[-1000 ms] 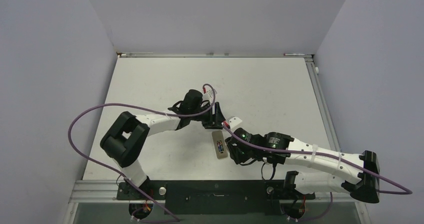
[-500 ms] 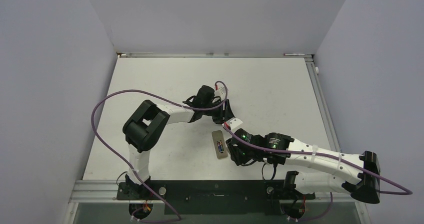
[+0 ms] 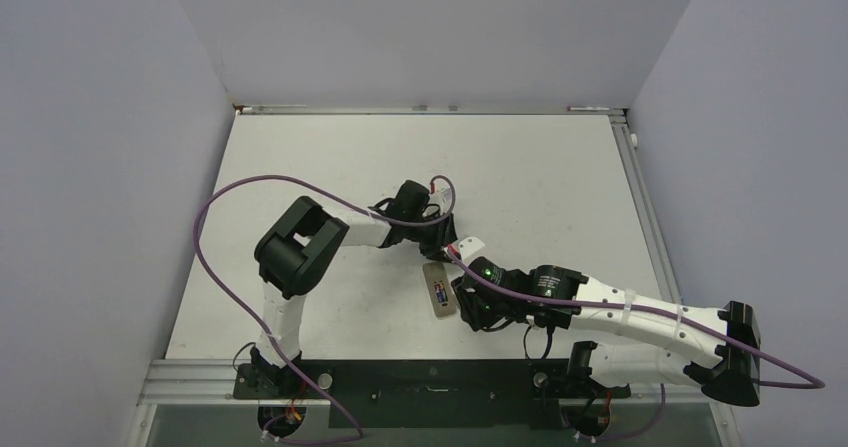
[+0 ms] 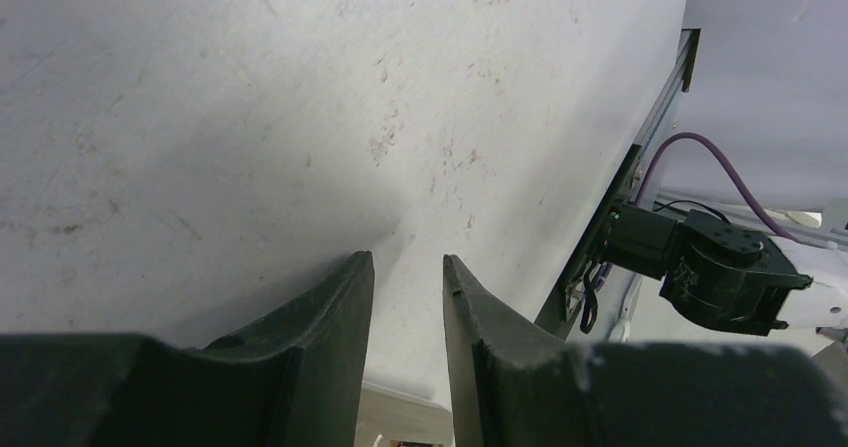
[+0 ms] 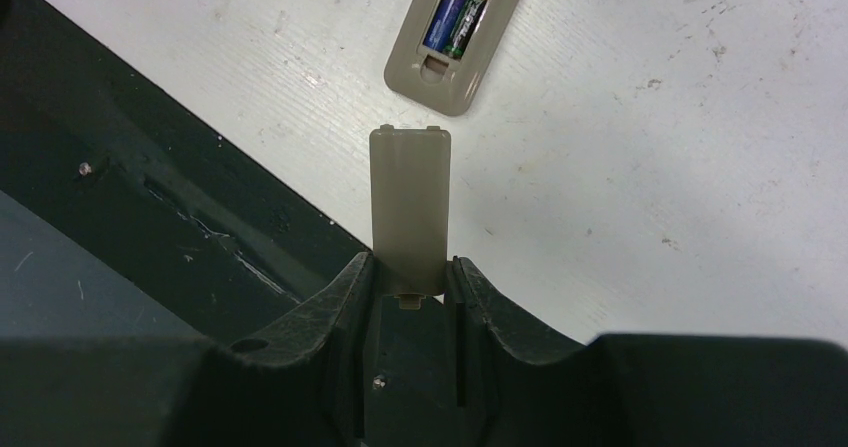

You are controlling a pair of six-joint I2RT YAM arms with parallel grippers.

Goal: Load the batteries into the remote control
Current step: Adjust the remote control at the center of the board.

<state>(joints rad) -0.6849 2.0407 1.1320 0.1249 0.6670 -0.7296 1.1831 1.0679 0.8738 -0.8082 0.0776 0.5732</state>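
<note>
The slim light-grey rectangular plastic remote control (image 5: 432, 79) lies back-up on the flat white table (image 4: 200, 87), in the near half, about midway between the left and right edges. Its rectangular battery recess is uncovered. Two small cylindrical batteries (image 5: 458, 12), with dark purple-blue and green casings and an orange-gold end, sit side by side inside the recess. The loading itself looks done, though how firmly the cells are seated cannot be judged from here.

The right gripper (image 5: 410, 267), with two black fingers, is clamped on the near end of a small flat grey plastic cover (image 5: 409, 202), which points straight out toward the remote. The cover's free end, with two little tabs, stops just short of the remote's nearest end, apart from it and slightly to the left of its line. What seems to be left is fitting this cover over the recess.

The left gripper (image 4: 405, 260), also black, hovers low over bare table just beyond the remote's far end. Its jaws stand a narrow gap apart with nothing between them.
</note>
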